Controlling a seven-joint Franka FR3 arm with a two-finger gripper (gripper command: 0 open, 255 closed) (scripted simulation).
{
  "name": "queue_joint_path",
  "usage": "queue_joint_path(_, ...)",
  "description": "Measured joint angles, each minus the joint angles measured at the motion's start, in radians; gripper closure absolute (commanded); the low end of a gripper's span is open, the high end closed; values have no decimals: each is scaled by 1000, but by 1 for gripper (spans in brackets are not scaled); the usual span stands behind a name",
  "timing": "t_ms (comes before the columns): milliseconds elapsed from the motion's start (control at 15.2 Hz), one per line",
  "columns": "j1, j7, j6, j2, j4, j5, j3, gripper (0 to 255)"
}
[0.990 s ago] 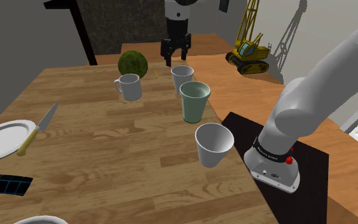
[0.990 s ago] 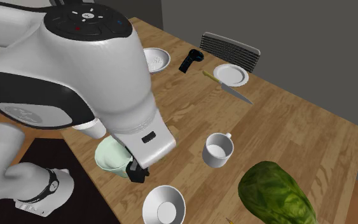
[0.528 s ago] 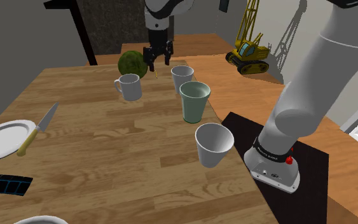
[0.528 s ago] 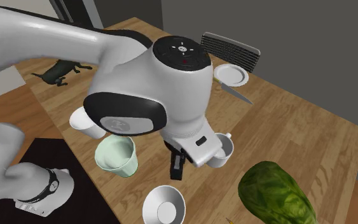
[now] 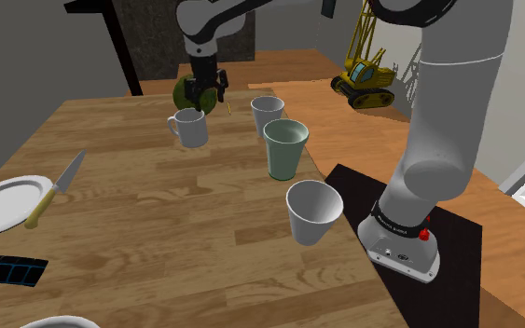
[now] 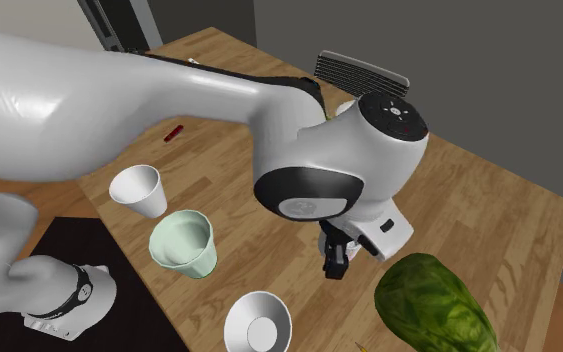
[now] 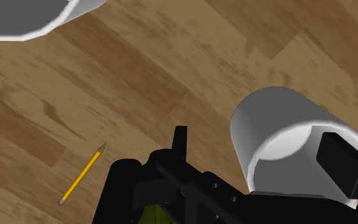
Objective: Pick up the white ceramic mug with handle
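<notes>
The white mug (image 5: 191,129) stands upright on the wooden table (image 5: 158,233), its handle toward the shoulder view's left. My black gripper (image 5: 203,97) hangs just above its far rim, open. In the wrist view the mug (image 7: 279,137) lies between the spread fingers: one fingertip (image 7: 180,141) is outside its wall, the other (image 7: 341,162) sits over its opening, and neither touches it. In the second exterior view the gripper (image 6: 335,260) points down and the arm hides the mug.
A green leafy ball (image 5: 184,86) sits right behind the mug. A white cup (image 5: 267,112), a pale green cup (image 5: 285,147) and another white cup (image 5: 312,211) stand toward the stand. A pencil (image 7: 82,174) lies near the gripper. A plate (image 5: 4,205) and knife (image 5: 55,191) lie far left.
The gripper has swung to the shoulder view's left, from beside the far white cup to above the mug, staying open.
</notes>
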Motion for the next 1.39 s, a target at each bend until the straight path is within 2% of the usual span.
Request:
queue_joint_path(198,12,13,-23,127,144,-9,1,0)
queue_joint_path(726,13,14,48,186,129,-13,-1,0)
queue_joint_path(792,13,14,55,186,122,-13,-1,255)
queue_joint_path(1386,13,15,63,185,115,-14,-1,255)
